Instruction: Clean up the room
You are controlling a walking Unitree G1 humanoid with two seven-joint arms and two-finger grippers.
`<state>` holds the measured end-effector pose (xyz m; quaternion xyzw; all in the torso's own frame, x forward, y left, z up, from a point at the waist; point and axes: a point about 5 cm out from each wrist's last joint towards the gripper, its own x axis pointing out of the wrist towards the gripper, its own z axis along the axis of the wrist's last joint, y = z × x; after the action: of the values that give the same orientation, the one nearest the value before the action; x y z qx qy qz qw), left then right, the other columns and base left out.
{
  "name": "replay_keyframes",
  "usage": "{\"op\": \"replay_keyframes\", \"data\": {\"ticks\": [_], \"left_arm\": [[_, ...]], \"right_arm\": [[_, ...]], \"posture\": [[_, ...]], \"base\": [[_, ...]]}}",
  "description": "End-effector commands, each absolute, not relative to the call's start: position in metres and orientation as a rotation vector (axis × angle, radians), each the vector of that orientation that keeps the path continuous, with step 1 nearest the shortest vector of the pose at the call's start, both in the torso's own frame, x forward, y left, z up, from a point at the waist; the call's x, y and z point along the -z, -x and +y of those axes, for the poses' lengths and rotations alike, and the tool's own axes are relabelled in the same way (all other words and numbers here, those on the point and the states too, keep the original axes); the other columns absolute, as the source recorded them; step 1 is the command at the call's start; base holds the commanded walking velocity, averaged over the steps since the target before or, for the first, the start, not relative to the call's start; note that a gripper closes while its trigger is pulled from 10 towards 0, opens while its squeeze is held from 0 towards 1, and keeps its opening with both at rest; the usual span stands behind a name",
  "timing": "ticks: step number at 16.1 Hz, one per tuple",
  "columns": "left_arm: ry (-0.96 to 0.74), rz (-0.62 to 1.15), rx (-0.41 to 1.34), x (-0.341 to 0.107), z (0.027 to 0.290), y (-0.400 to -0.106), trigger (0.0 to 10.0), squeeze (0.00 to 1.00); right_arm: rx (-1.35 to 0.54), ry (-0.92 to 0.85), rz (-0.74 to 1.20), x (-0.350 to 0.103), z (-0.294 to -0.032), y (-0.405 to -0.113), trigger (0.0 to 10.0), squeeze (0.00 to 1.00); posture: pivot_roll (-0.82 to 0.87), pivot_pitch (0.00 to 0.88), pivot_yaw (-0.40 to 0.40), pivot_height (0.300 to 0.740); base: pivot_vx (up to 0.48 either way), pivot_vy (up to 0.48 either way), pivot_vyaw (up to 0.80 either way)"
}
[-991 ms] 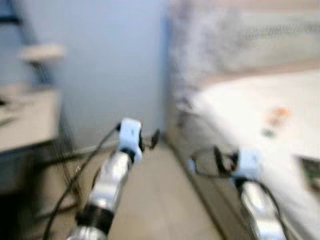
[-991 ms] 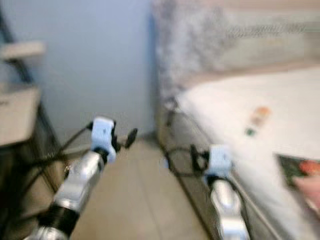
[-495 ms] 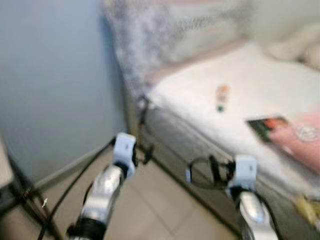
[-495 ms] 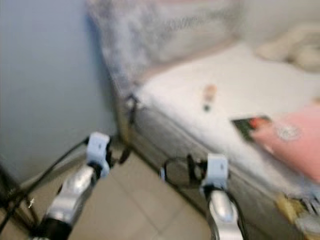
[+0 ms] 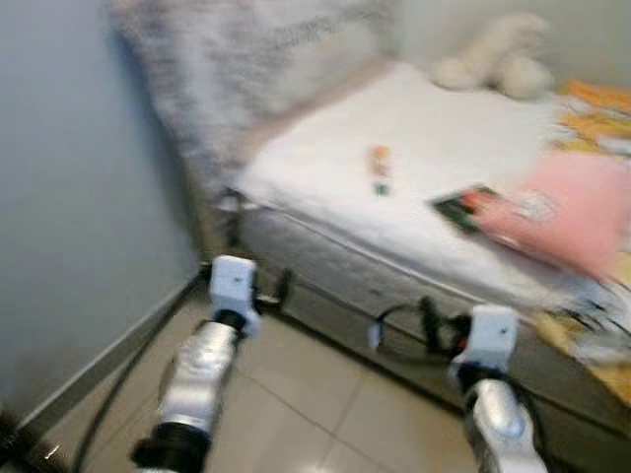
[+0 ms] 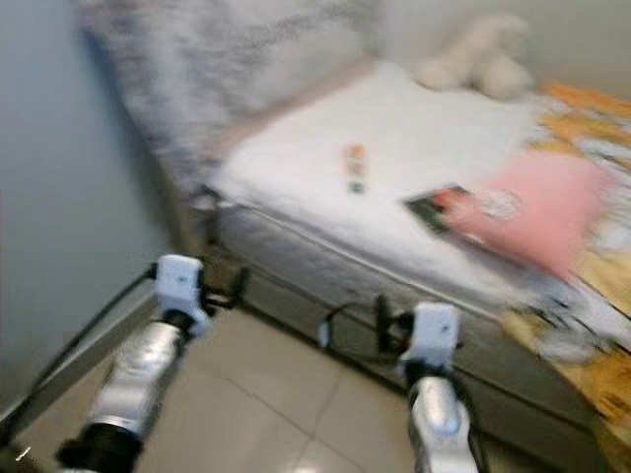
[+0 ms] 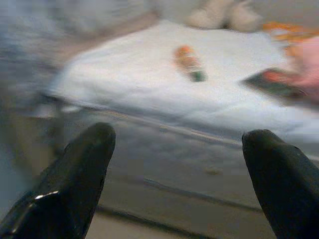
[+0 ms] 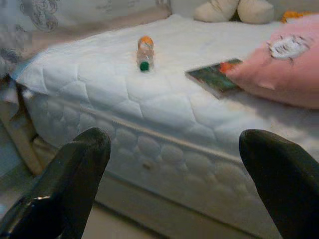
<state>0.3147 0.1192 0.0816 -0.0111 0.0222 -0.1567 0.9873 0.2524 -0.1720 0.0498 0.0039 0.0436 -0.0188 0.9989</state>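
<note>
Grey wall [image 5: 69, 197] stands at the far left, with pale floor tiles [image 5: 296, 394] below it. Next comes the left gripper [image 7: 174, 164], held out over the floor just short of the bed, its fingers [image 7: 75, 169] spread wide and holding nothing. Beyond it is the bed [image 8: 164, 114], its white quilted mattress bare at the near corner. On the mattress lies a small bottle [image 8: 144, 52] with an orange end and a green cap. Right of the bottle, a dark book [image 8: 214, 77] lies partly under a pink pillow [image 8: 284, 69]. A cream soft toy [image 5: 493, 54] sits at the far side of the bed. The right gripper [image 8: 174, 164] also hangs before the bed's side, fingers wide apart and empty.
</note>
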Motion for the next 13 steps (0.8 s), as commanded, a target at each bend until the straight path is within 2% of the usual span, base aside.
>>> {"op": "replay_keyframes", "data": {"ticks": [1, 5, 9, 13], "left_arm": [[0.004, 0.032, 0.339, -0.084, 0.113, -0.315, 10.0, 0.00], [0.016, 0.028, 0.333, -0.086, 0.111, -0.319, 10.0, 0.00], [0.066, -0.020, 0.159, -0.094, 0.128, -0.327, 10.0, 0.00], [0.064, -0.003, 0.176, -0.093, 0.127, -0.330, 10.0, 0.00]], "right_arm": [[0.009, 0.006, 0.043, -0.059, -0.166, -0.256, 10.0, 0.00], [-0.001, -0.016, 0.049, -0.058, -0.162, -0.263, 10.0, 0.00], [0.003, -0.021, 0.042, -0.062, -0.167, -0.269, 10.0, 0.00], [0.025, -0.008, 0.049, -0.061, -0.173, -0.270, 10.0, 0.00]], "posture": [[0.05, 0.000, -0.007, 0.740], [0.05, 0.000, -0.001, 0.740], [0.05, 0.000, -0.015, 0.740], [0.05, 0.000, -0.010, 0.740]], "base": [[0.480, 0.000, 0.00], [0.480, 0.000, 0.00], [0.480, 0.000, 0.00], [0.480, 0.000, 0.00]]}}
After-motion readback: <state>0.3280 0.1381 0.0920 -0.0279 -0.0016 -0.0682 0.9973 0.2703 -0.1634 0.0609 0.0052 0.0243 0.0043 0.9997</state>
